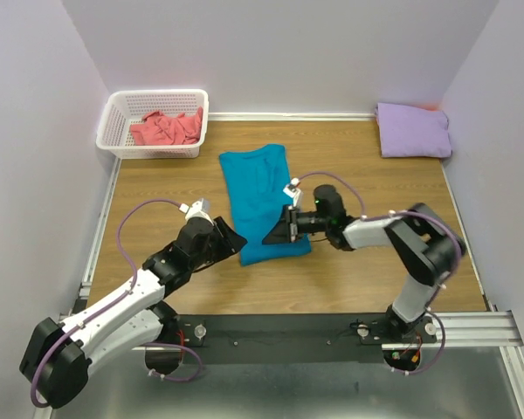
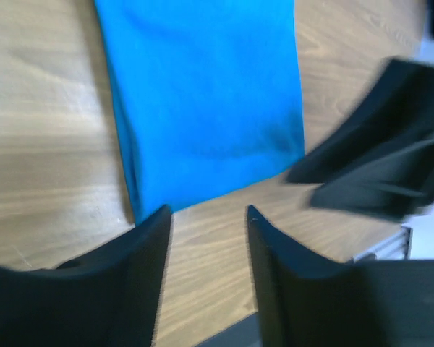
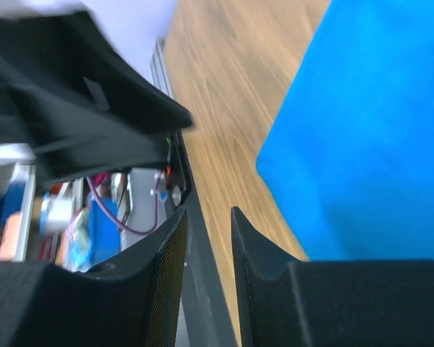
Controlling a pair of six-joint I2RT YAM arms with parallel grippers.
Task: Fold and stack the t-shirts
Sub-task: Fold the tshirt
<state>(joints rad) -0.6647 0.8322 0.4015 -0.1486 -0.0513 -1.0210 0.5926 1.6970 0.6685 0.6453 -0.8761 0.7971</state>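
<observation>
A teal-blue t-shirt [image 1: 260, 196] lies as a long folded strip on the middle of the table; it also shows in the left wrist view [image 2: 210, 94] and the right wrist view [image 3: 376, 130]. My left gripper [image 1: 236, 242] hovers at the shirt's near left corner, open, with only bare wood between its fingers [image 2: 208, 211]. My right gripper [image 1: 275, 236] sits over the shirt's near edge, facing the left one, open and empty [image 3: 208, 211]. A folded pale lavender t-shirt [image 1: 412, 131] rests at the back right. A crumpled coral-pink t-shirt [image 1: 166, 128] lies in the basket.
The white lattice basket [image 1: 113, 109] stands at the back left corner. Pale walls close in the table on three sides. A metal rail [image 1: 332, 327] runs along the near edge by the arm bases. The two grippers are close together, tips almost facing.
</observation>
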